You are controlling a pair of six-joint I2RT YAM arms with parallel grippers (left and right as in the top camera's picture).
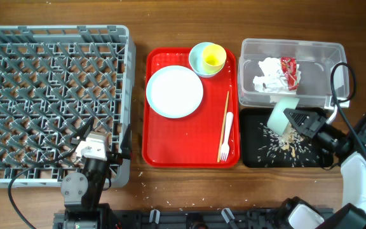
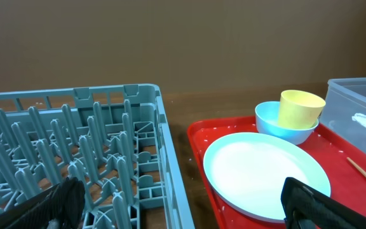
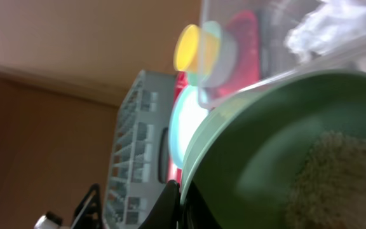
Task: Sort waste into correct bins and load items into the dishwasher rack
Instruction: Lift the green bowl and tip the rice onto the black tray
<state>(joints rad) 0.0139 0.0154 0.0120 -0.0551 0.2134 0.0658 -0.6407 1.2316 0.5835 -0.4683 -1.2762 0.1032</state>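
The right gripper (image 1: 292, 116) has its fingers clamped on the tilted bowl (image 1: 281, 116) at the rim — likely light, stiff, slick — over the black tray (image 1: 253, 156) at four o'clock; left gripper (image 1: 94, 143) spread wide, empty.

Bright, even light; close-up bowl (image 3: 265, 127) blurred.

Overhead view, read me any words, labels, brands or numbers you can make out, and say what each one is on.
No text can be read.
The red snack wrapper in the clear tub carries print, but it is too small and blurred to read.
Nothing else shows lettering.
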